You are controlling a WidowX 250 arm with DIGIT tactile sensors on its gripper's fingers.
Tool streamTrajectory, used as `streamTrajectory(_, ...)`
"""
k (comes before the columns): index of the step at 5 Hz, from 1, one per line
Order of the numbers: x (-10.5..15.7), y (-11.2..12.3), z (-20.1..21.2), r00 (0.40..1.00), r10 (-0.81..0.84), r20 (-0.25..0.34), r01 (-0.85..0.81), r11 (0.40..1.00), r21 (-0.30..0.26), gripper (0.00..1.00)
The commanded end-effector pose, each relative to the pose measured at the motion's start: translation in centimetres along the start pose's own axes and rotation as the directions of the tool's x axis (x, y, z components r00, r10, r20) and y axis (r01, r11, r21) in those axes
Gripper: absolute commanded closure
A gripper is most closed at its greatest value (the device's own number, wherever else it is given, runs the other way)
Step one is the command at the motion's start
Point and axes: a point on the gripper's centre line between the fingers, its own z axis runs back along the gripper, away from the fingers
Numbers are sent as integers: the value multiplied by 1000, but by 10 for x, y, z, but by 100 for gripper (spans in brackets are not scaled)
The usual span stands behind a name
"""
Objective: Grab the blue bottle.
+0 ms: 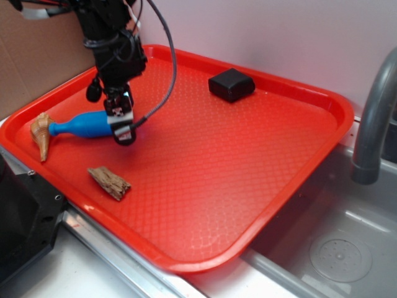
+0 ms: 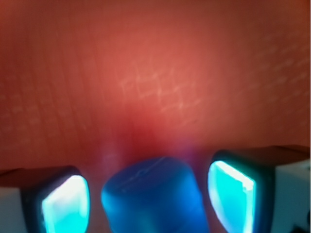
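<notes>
The bottle [image 1: 87, 125] lies flat, pointing to nine o'clock. Its fat end sits between the fingers [image 2: 65, 204], which look spread apart, not squeezing it.

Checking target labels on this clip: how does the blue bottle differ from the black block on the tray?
The blue bottle is bright blue, long and tapering to a narrow neck; the black block is dark, squat and boxy. The bottle lies on its side near the red tray's left edge, its base between the gripper's fingers; the block sits alone near the far rim, untouched. Both rest on the tray.
</notes>
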Motion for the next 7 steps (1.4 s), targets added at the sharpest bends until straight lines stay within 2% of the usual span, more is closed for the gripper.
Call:
streamTrajectory(1,-9,-17,-3,999,41,-21,-41,999,7,0)
streamTrajectory(2,-20,-14,-10,996,92,-12,-92,996,-19,0)
streamTrajectory(3,-24,-17,-12,992,119,-37,-119,993,-17,100)
streamTrajectory(4,-24,-17,-4,988,149,-36,-150,988,-24,100)
streamTrajectory(5,-17,-19,32,975,220,21,-219,976,-9,100)
streamTrajectory(6,-1,-16,84,906,404,128,-407,913,-5,100)
streamTrajectory(7,9,-15,136,836,507,211,-511,859,-38,100)
